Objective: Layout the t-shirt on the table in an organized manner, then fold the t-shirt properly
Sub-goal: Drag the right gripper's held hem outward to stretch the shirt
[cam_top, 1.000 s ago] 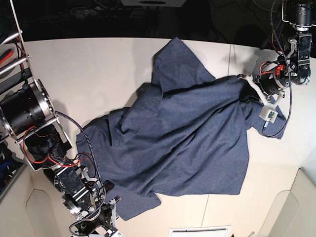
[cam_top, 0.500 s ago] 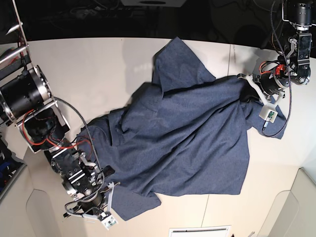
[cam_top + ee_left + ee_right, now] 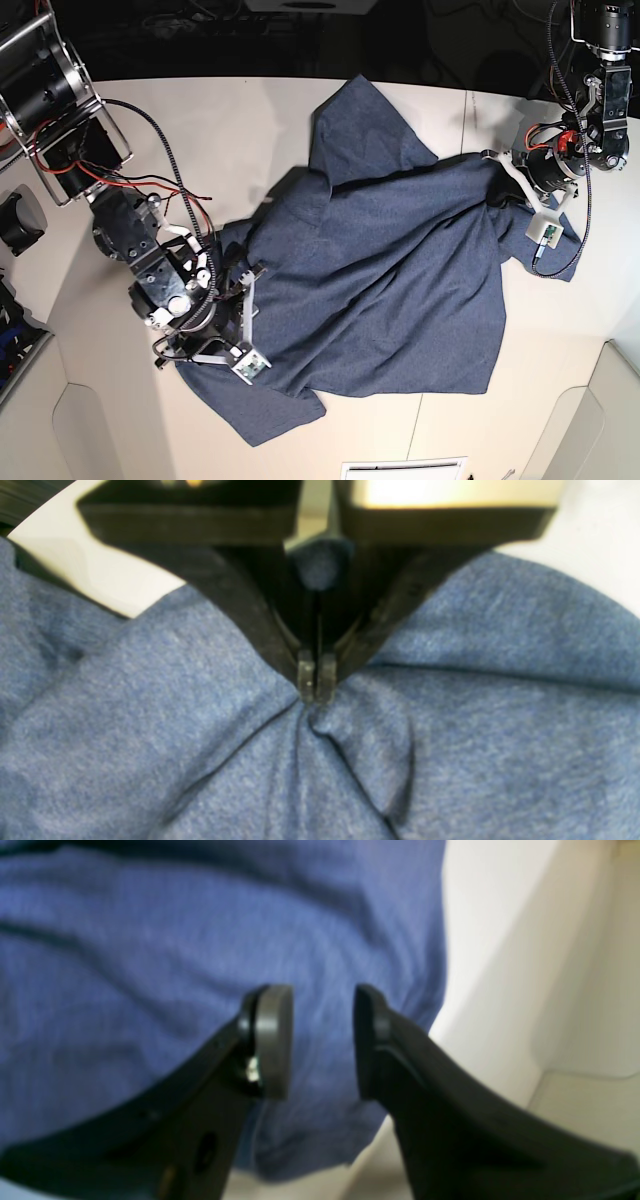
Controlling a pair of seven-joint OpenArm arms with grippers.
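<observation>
At the shirt's right-hand edge in the base view, left tool (image 3: pixel 315 682) pressed together on a pinch of blue fabric, creases fanning out from the tips. Seen from that arm's wrist camera: black fingers (image 3: pixel 306 676) meeting flat, a small tuft of cloth bunched between them higher up, pale worktop (image 3: pixel 600 535) showing beyond the fold. Across the cloth on the base view's left, right tool (image 3: pixel 322 1040) spread apart, grey pad (image 3: pixel 272 1040) on one finger and black on the other, nothing between them, poised over the shirt's lower left part; contact with the cloth not clear. From above, same right tool (image 3: pixel 225 335) low over the shirt's lower left area, its arm running back to the upper left corner with red and black wires.

Spread over the middle of the white worktop (image 3: pixel 170 130), slate-blue t-shirt (image 3: pixel 380 270) rumpled and uneven: one flap reaching toward the far edge, one corner trailing toward the near edge, right side drawn up toward the left tool (image 3: pixel 500 190). No lettering visible on the side facing up. Raised white corner panels (image 3: pixel 590 430) at the near edge, apart from the cloth.
</observation>
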